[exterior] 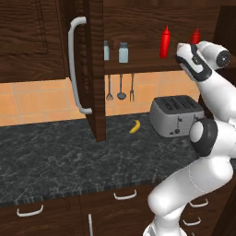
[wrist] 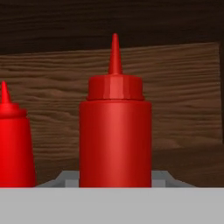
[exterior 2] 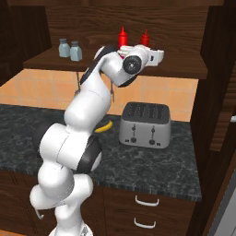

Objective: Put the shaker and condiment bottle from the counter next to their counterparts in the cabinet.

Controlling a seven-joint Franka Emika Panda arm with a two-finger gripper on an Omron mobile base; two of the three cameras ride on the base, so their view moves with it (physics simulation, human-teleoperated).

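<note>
Near field: the counter (exterior: 69,156) carries a toaster (exterior: 177,114) and a banana (exterior: 134,126); no shaker or bottle stands on the counter where it is in view.

Middle field: the arm reaches up to the cabinet (exterior: 138,27) shelf. In the hand view the gripper (wrist: 115,181) has its fingers closed against the base of the bottle (wrist: 115,135), one at each side, low on the body. The bottle stands upright, and whether its foot already rests on the shelf cannot be told.

Far field: 1 more red bottle (wrist: 13,144) stands just beside it, apart, and in the left base view this counterpart (exterior: 165,42) looks the taller of the 2. Further left on the shelf stand 2 shakers (exterior: 123,52), side by side; which one came from the counter cannot be told. The open door (exterior: 90,69) hangs at the left.

Handling, by judgement: the bottle is probably light, smooth plastic, with walls that yield to a squeeze. Its tall, narrow form tips easily. The straight lower body is the best hold; the tapered nozzle gives none.
</note>
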